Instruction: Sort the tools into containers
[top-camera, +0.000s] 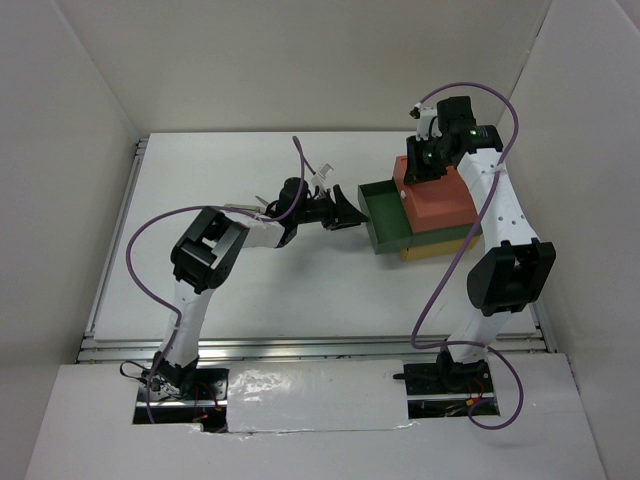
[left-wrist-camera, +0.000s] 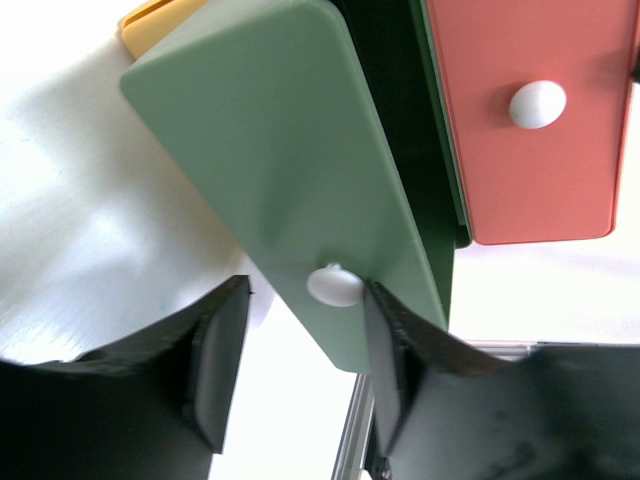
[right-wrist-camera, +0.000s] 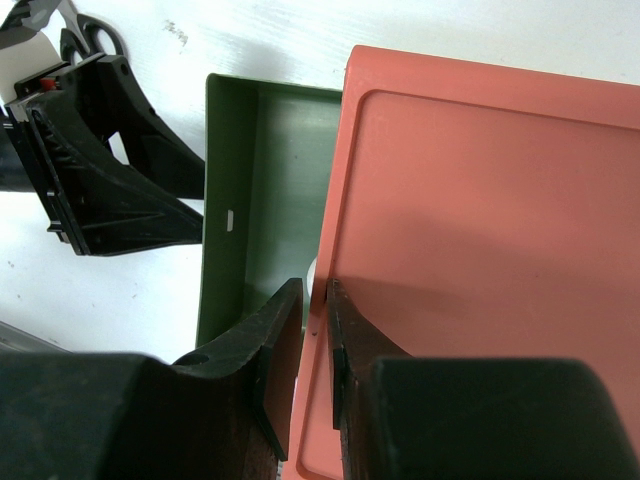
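Left gripper (left-wrist-camera: 305, 370) is spread either side of the green drawer (left-wrist-camera: 290, 150) knob (left-wrist-camera: 335, 285), not clamping it. Right gripper (right-wrist-camera: 312, 370) is nearly pressed together at the red box (right-wrist-camera: 480, 220) front edge. Drawer is pulled out with no tool visible in it, and the scissors (right-wrist-camera: 100, 30) lie on the surface (top-camera: 250, 290) nearby. Risk: the left arm clips the drawer front when turning for tools, skewing it or shifting the stack.

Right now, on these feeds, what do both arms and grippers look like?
The left arm and right arm have white links with black joints, and a purple cable loops along each. The left gripper and right gripper have black, wedge-shaped fingers. Small green lights glow near the right wrist.
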